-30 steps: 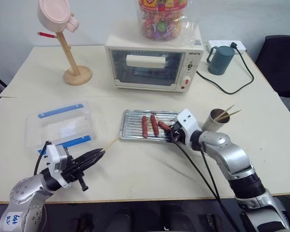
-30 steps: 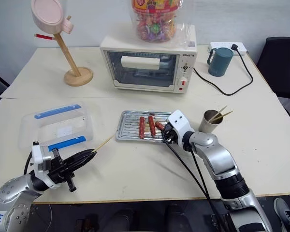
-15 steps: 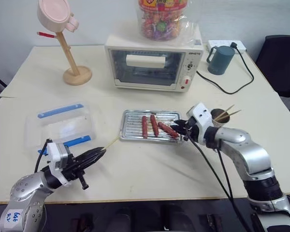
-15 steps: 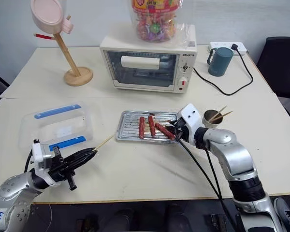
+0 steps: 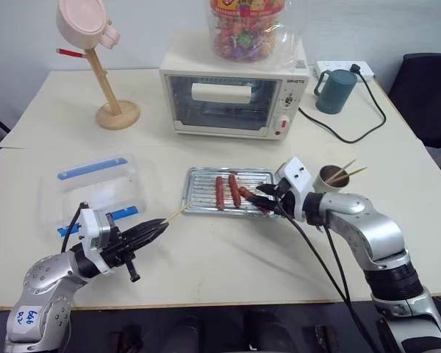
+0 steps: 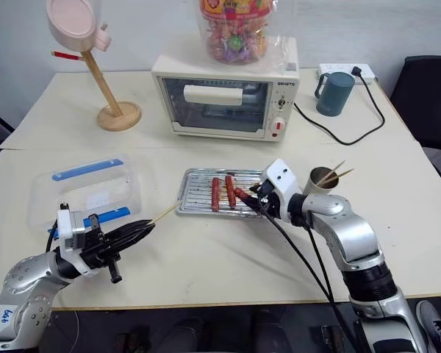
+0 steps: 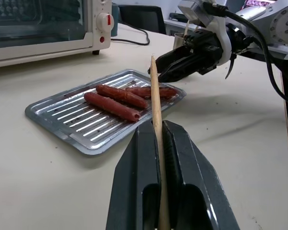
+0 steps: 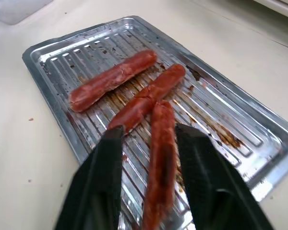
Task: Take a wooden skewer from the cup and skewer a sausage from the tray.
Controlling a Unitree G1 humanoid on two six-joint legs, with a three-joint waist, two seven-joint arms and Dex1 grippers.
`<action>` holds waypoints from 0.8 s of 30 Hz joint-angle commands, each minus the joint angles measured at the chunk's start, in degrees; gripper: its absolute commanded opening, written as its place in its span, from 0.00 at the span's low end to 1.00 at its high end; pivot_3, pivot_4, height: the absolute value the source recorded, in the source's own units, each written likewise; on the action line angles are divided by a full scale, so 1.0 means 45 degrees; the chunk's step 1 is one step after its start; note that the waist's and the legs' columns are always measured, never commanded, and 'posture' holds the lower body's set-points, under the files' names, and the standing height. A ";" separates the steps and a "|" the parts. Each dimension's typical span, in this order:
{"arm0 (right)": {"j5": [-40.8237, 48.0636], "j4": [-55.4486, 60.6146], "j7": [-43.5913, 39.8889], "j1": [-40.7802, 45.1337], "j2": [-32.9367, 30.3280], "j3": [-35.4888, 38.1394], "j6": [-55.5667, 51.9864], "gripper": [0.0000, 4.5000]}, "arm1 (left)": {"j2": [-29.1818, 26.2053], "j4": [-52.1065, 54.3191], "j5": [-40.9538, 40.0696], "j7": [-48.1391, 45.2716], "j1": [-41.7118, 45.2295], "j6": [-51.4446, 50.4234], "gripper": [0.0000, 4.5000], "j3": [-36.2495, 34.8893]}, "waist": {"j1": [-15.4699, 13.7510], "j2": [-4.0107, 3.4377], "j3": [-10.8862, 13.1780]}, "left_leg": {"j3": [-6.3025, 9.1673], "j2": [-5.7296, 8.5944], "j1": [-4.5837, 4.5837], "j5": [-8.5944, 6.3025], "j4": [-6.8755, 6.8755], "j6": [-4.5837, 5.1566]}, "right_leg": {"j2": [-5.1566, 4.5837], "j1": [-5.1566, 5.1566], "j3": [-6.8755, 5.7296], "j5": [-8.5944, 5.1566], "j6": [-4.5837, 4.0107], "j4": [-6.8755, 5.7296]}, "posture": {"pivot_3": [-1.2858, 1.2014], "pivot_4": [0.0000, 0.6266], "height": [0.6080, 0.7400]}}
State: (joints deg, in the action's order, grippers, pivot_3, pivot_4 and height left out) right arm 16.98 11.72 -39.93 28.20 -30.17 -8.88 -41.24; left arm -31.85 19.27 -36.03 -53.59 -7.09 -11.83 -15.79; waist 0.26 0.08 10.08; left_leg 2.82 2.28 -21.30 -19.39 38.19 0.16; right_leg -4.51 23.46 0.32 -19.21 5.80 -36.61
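Eye views: left gripper [image 5: 156, 229] clamped on the wooden skewer [image 5: 173, 215], point aimed toward the tray [image 5: 198, 200]. Right gripper [image 6: 251, 201] over the tray's near right corner, jaws apart around one sausage [image 6: 244, 198]; whether they press it, cannot tell. Cup [image 5: 328, 182] just beyond, two sticks inside.

Left wrist view: skewer [image 7: 156, 117] pinched between both fingers, straight, pale tan, pointed tip free, well short of the meat.

Right wrist view: sausage [image 8: 161, 155] slim, glossy reddish-brown, lying between the fingers [image 8: 107, 164]; two more alike [image 8: 113, 79] on the ridged, greasy tray [image 8: 55, 52].

Advice: close firmly, lift slightly, present one end toward the tip; drive along the axis, slowly, to avoid splitting
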 commanded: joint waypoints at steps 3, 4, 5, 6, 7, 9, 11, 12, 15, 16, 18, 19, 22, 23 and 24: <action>-0.1243 -0.0123 0.0390 0.0119 0.0081 -0.0649 0.1443 0.60 | -0.0069 0.0278 -0.0133 0.0113 -0.0123 0.0062 0.00 -0.0203 | -0.0006 0.0000 0.0000 | 0.0001 0.0001 -0.0001 0.0000 0.0000 0.0000 | 0.0000 0.0001 -0.0001 0.0000 0.0000 0.0000 | 0.52 0.24 1.00; -0.1482 -0.0275 0.0521 0.0133 0.0118 -0.0734 0.1669 0.60 | -0.0055 0.0300 -0.0128 0.0140 -0.0131 0.0061 0.00 -0.0185 | -0.0005 0.0000 0.0000 | 0.0000 0.0001 -0.0001 0.0000 0.0001 0.0000 | 0.0000 0.0002 -0.0001 0.0000 0.0000 -0.0001 | 0.52 0.24 1.00; -0.1694 -0.0432 0.0634 0.0150 0.0168 -0.0783 0.1902 0.60 | -0.0031 0.0331 -0.0121 0.0178 -0.0140 0.0060 0.00 -0.0161 | -0.0005 0.0000 0.0000 | 0.0000 0.0001 -0.0001 0.0000 0.0001 0.0000 | 0.0000 0.0001 0.0000 0.0000 0.0000 -0.0001 | 0.52 0.24 1.00; -0.1873 -0.0589 0.0721 0.0176 0.0213 -0.0817 0.2102 0.60 | -0.0014 0.0349 -0.0112 0.0210 -0.0134 0.0057 0.00 -0.0134 | -0.0003 0.0000 0.0000 | 0.0000 0.0001 -0.0001 0.0000 0.0001 0.0000 | 0.0001 0.0002 -0.0001 0.0000 0.0000 -0.0002 | 0.52 0.24 1.00; -0.2037 -0.0742 0.0796 0.0199 0.0241 -0.0839 0.2282 0.60 | -0.0002 0.0369 -0.0108 0.0238 -0.0130 0.0053 0.00 -0.0109 | -0.0003 0.0000 0.0000 | 0.0000 0.0001 -0.0001 0.0001 0.0001 -0.0001 | 0.0002 0.0002 -0.0001 0.0000 0.0000 -0.0002 | 0.52 0.24 1.00; -0.2291 -0.1039 0.0784 0.0242 0.0215 -0.0887 0.2690 0.60 | 0.0019 0.0418 -0.0115 0.0299 -0.0132 0.0047 0.00 -0.0071 | 0.0000 0.0000 0.0000 | 0.0000 0.0001 -0.0001 0.0001 0.0000 -0.0002 | 0.0002 0.0005 -0.0002 0.0000 0.0000 -0.0004 | 0.52 0.24 1.00; -0.2414 -0.1272 0.0679 0.0256 0.0183 -0.0866 0.2935 0.60 | 0.0023 0.0440 -0.0122 0.0336 -0.0123 0.0036 0.00 -0.0053 | 0.0010 0.0000 0.0000 | 0.0000 0.0000 -0.0001 0.0001 0.0000 -0.0002 | 0.0003 0.0005 -0.0001 0.0000 0.0000 -0.0006 | 0.52 0.24 1.00; -0.2461 -0.1373 0.0612 0.0260 0.0165 -0.0847 0.3018 0.60 | 0.0021 0.0437 -0.0126 0.0344 -0.0114 0.0035 0.00 -0.0051 | 0.0011 0.0000 0.0000 | -0.0001 0.0000 -0.0001 0.0002 0.0000 -0.0003 | 0.0004 0.0007 -0.0001 0.0000 0.0000 -0.0008 | 0.52 0.24 1.00; -0.2543 -0.1677 0.0554 0.0273 0.0197 -0.0745 0.3229 0.60 | 0.0013 0.0448 -0.0155 0.0373 -0.0098 0.0027 0.00 -0.0048 | 0.0011 0.0000 0.0000 | -0.0001 -0.0001 -0.0001 0.0003 0.0000 -0.0005 | 0.0005 0.0007 -0.0001 0.0000 0.0000 -0.0009 | 0.52 0.24 1.00; -0.2608 -0.1822 0.0592 0.0296 0.0218 -0.0709 0.3325 0.60 | 0.0008 0.0449 -0.0159 0.0382 -0.0090 0.0024 0.00 -0.0047 | 0.0011 0.0000 0.0000 | -0.0001 -0.0001 -0.0001 0.0003 0.0000 -0.0005 | 0.0005 0.0007 0.0000 0.0000 0.0000 -0.0009 | 0.52 0.24 1.00; -0.2603 -0.2039 0.0664 0.0354 0.0301 -0.0583 0.3395 0.60 | -0.0002 0.0469 -0.0168 0.0398 -0.0079 0.0009 0.00 -0.0047 | 0.0008 0.0000 0.0000 | -0.0002 0.0000 -0.0001 0.0003 0.0000 -0.0005 | 0.0005 0.0006 -0.0001 0.0000 0.0000 -0.0009 | 0.52 0.24 1.00; -0.2550 -0.2133 0.0715 0.0403 0.0372 -0.0494 0.3377 0.60 | -0.0007 0.0469 -0.0172 0.0405 -0.0064 0.0000 0.00 -0.0047 | 0.0006 0.0000 0.0000 | -0.0002 0.0000 -0.0001 0.0004 0.0001 -0.0005 | 0.0004 0.0006 -0.0001 0.0000 0.0000 -0.0010 | 0.52 0.24 1.00; -0.2312 -0.2284 0.0812 0.0571 0.0600 -0.0153 0.3162 0.60 | -0.0011 0.0522 -0.0194 0.0445 -0.0037 -0.0041 0.00 -0.0046 | 0.0023 0.0000 0.0000 | -0.0003 -0.0001 0.0000 0.0004 0.0001 -0.0006 | 0.0005 0.0008 0.0000 0.0000 -0.0001 -0.0013 | 0.52 0.24 1.00; -0.2259 -0.2341 0.0827 0.0625 0.0648 -0.0052 0.3142 0.60 | -0.0008 0.0549 -0.0199 0.0460 -0.0043 -0.0053 0.00 -0.0043 | 0.0023 0.0000 0.0000 | -0.0003 -0.0001 -0.0001 0.0004 0.0001 -0.0007 | 0.0005 0.0008 -0.0001 0.0000 0.0000 -0.0014 | 0.52 0.24 1.00; -0.2253 -0.2412 0.0815 0.0666 0.0666 0.0005 0.3159 0.60 | -0.0003 0.0576 -0.0205 0.0477 -0.0052 -0.0065 0.00 -0.0040 | 0.0022 0.0000 0.0000 | -0.0003 -0.0001 0.0000 0.0005 0.0001 -0.0006 | 0.0005 0.0008 0.0000 0.0000 -0.0001 -0.0014 | 0.52 0.24 1.00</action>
State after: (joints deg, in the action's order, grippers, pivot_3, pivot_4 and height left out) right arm 5.94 0.07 -36.78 29.86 -27.48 -11.41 -27.52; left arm -31.80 19.57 -36.02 -51.78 -7.21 -12.08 -15.64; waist 0.36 0.08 10.08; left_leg 2.81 2.27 -21.30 -19.37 38.19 0.13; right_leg -4.49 23.49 0.32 -19.21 5.80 -36.68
